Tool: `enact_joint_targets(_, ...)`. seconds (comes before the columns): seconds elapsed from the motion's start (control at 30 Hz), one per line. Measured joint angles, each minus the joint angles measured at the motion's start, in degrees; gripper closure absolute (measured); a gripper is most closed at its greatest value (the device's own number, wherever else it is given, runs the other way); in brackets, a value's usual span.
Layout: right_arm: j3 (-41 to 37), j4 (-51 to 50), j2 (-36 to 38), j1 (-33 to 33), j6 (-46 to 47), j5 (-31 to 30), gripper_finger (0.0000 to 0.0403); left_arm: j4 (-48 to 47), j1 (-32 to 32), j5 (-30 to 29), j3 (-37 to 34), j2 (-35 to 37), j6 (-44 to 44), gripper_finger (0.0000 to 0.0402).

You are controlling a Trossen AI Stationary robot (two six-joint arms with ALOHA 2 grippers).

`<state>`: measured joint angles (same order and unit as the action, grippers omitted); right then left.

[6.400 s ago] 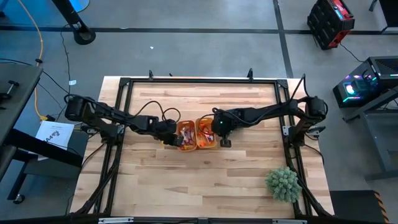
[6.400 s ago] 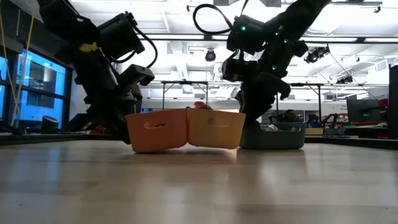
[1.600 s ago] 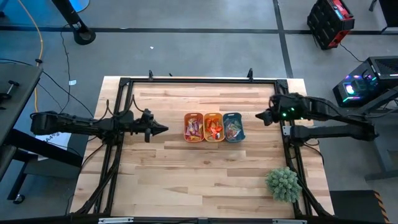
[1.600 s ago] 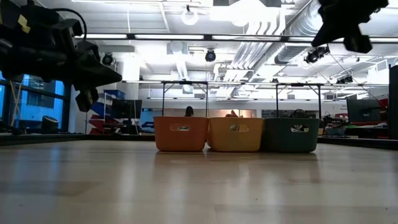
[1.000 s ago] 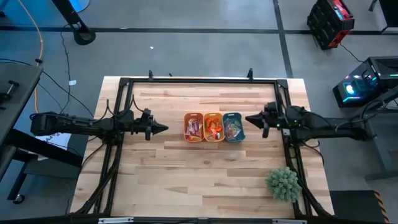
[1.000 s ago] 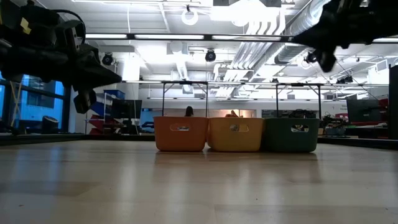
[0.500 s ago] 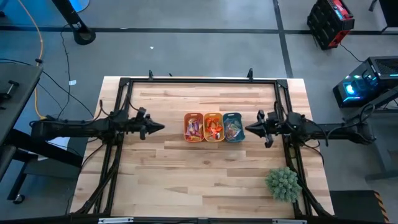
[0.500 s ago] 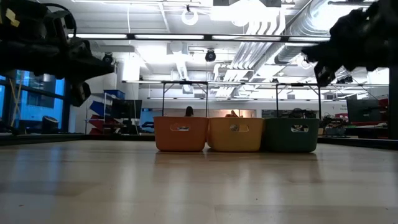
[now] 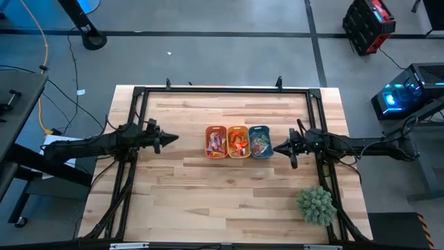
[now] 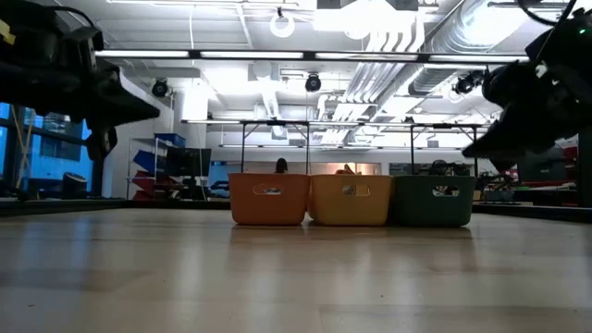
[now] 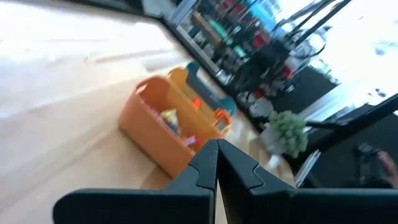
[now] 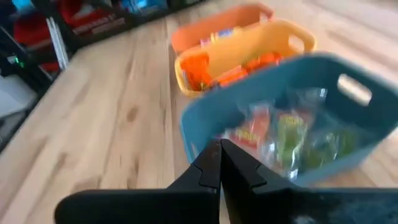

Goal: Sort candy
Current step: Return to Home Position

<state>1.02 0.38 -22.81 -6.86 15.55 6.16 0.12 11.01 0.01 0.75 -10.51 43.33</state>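
Note:
Three small bins stand side by side mid-table: an orange bin (image 9: 215, 142), a yellow-orange bin (image 9: 238, 142) and a blue bin (image 9: 259, 141). Each holds candy (image 9: 239, 144), tiny wrapped sweets; the right wrist view shows green, pale and red ones (image 12: 280, 134) in the blue bin (image 12: 280, 118). My left gripper (image 9: 173, 138) hangs shut above the table, left of the bins, pointing at them; its wrist view shows the fingertips (image 11: 216, 147) together. My right gripper (image 9: 275, 148) hangs shut just right of the blue bin, fingertips (image 12: 219, 145) together.
A green spiky plant (image 9: 316, 205) stands at the table's near right corner. A black metal frame (image 9: 222, 89) runs along the table's edges. Bare wood lies in front of and behind the bins (image 10: 350, 199).
Both arms have drawn back from the bins toward their own sides of the table. The left gripper has pulled left and slightly toward the far edge. The right gripper has risen a little and moved right, level beside the blue bin. Both have stayed shut; the bins have moved a little, into a straight row.

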Motion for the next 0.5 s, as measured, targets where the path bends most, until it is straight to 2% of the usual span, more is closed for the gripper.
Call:
enact_joint_targets(0.23, 0.0, -0.2, 13.7, 1.0, -0.6, -1.8, 0.0402, 0.1, 0.0, -0.1, 0.0, 9.6, 0.0, 0.0402)
enact_joint_targets(0.33, 0.0, -0.2, 21.8, 0.8, -0.6, -1.8, 0.0402, 1.4, 0.0, 0.0, 0.0, 10.3, 0.0, 0.0402)
enact_joint_targets(0.5, -0.1, 6.3, 22.8, 0.3, -0.6, -2.4, 0.0402, 0.2, -0.3, -0.3, -0.1, 10.3, -0.1, 0.0402)
